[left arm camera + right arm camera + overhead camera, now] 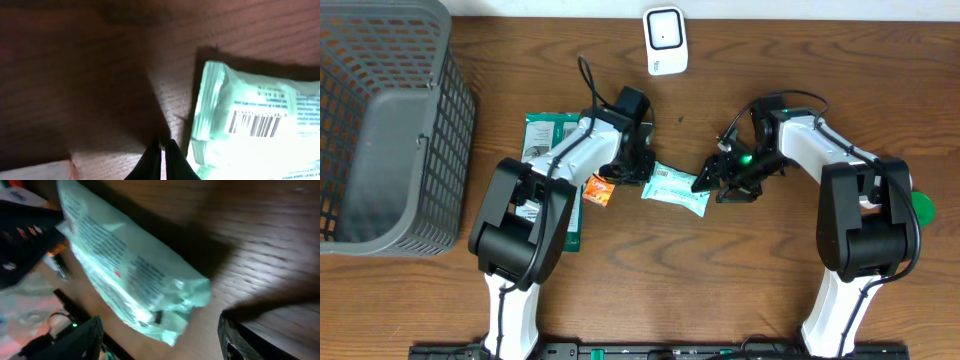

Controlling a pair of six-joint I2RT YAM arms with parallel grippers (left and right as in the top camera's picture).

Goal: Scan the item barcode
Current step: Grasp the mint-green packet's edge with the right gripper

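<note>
See mint packet lying flat, long way running between left gripper, pressed shut beside one end, and right gripper, spread wide at the other end.

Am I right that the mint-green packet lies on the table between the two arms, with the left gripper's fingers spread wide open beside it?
Not quite. The left wrist view shows the left gripper with its fingers shut together, not spread open. The rest holds: the mint-green packet lies on the table between the two arms, with those fingers beside it.
</note>
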